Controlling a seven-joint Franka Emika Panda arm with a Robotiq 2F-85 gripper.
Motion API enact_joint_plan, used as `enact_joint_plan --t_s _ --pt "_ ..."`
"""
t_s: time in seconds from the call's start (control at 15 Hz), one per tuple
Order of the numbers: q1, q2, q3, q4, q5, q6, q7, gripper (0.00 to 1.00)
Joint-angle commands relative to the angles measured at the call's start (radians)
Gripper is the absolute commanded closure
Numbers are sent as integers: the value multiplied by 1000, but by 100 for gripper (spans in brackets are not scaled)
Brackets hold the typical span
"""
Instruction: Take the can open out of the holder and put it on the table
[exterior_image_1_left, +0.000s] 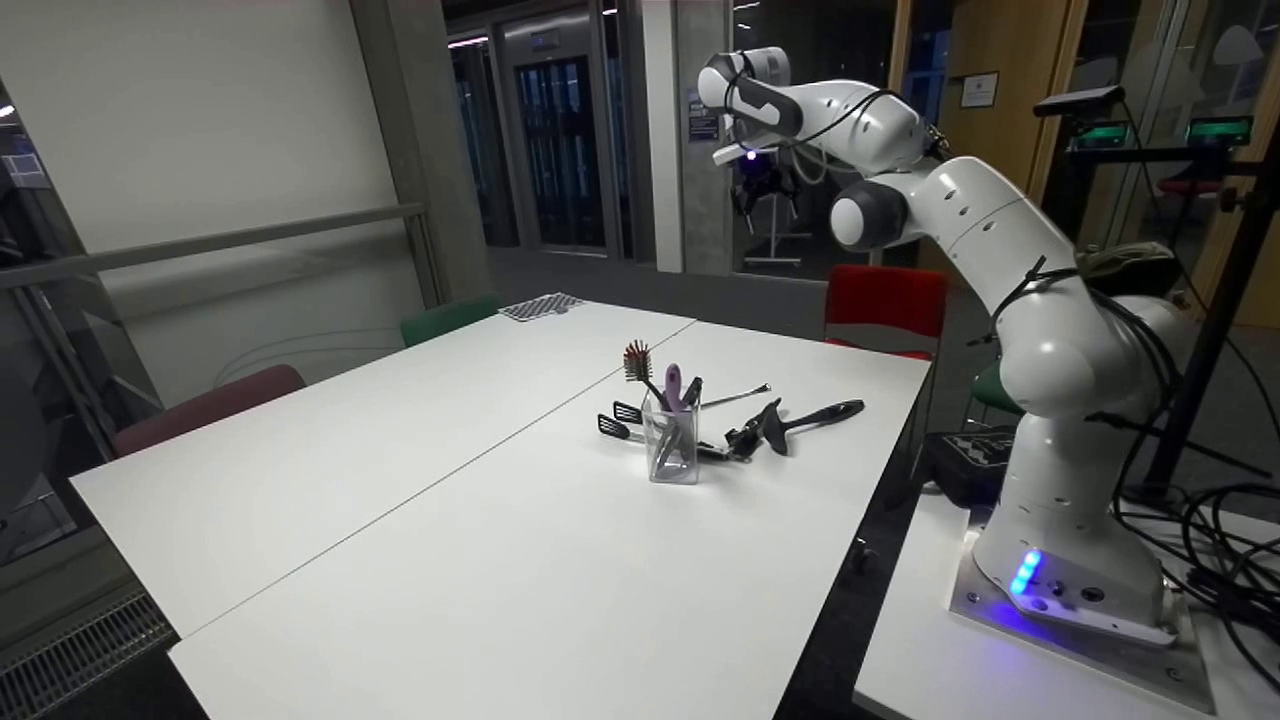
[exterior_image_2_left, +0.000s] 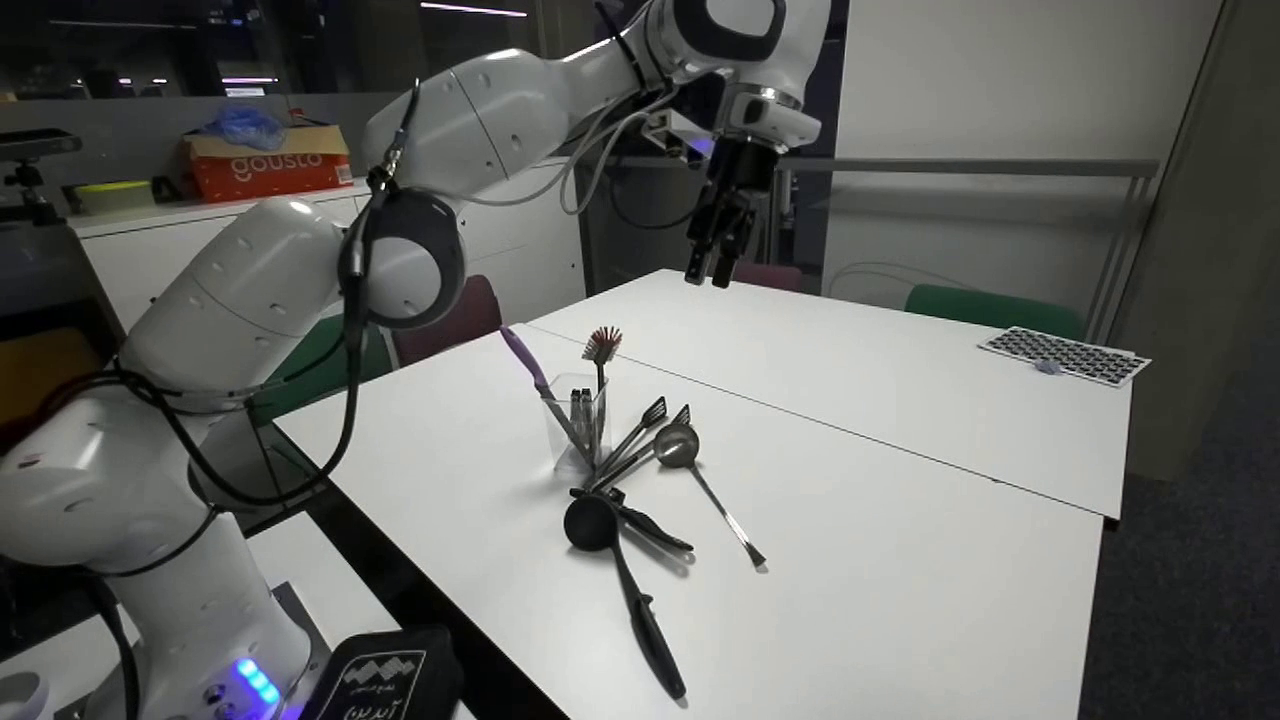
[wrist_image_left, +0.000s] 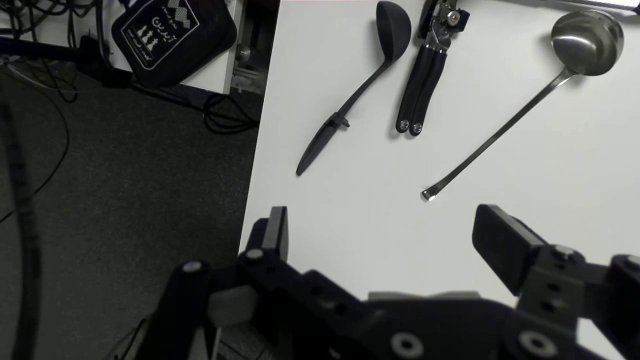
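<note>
Spread wide, the tool (wrist_image_left: 382, 231) is held empty. The can opener (wrist_image_left: 436, 60) is laid between two ladles (wrist_image_left: 395, 32) on the bench (wrist_image_left: 360, 200).

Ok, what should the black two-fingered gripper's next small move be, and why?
Probably a short retreat upward without closing: the black-handled metal can opener already lies on the smooth white tabletop, outside the clear plastic utensil holder. The gripper hangs open and empty, well clear of the tabletop, so no grasp seems needed.
</note>
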Motion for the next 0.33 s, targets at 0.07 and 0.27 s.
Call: enact_joint_plan --t_s 0.07,0.27 --pt "1 -12 -12 -32 4 11 -5 0" --pt "-4 -7 -16 -34 4 11 -9 0"
